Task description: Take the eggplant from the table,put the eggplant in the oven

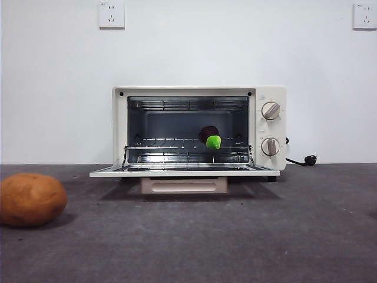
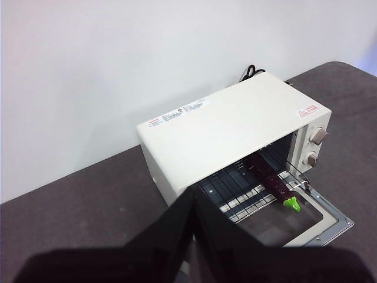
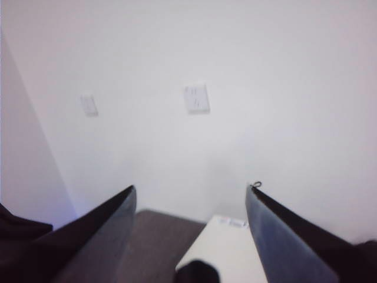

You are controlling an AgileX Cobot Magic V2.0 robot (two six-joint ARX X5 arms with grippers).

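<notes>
Item: eggplant (image 1: 210, 137), lodged on the wire rack (image 1: 177, 143) inside the oven (image 1: 199, 131), right of centre, green cap toward the open door (image 1: 184, 171).

From left I log: potato (image 1: 31, 199) near on the table (image 1: 235, 236), well apart from the oven; two wall sockets (image 1: 111, 14) far; a plug (image 1: 308, 160) at far right. My left gripper (image 2: 194, 203) hangs clenched above the oven, holding nothing; right gripper (image 3: 188, 197) released, pointing at the wall.

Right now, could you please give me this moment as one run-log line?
eggplant: on oven rack, stem outward | door: open | left pincer: shut, empty, raised | right pincer: open, empty, raised | potato: on table
</notes>
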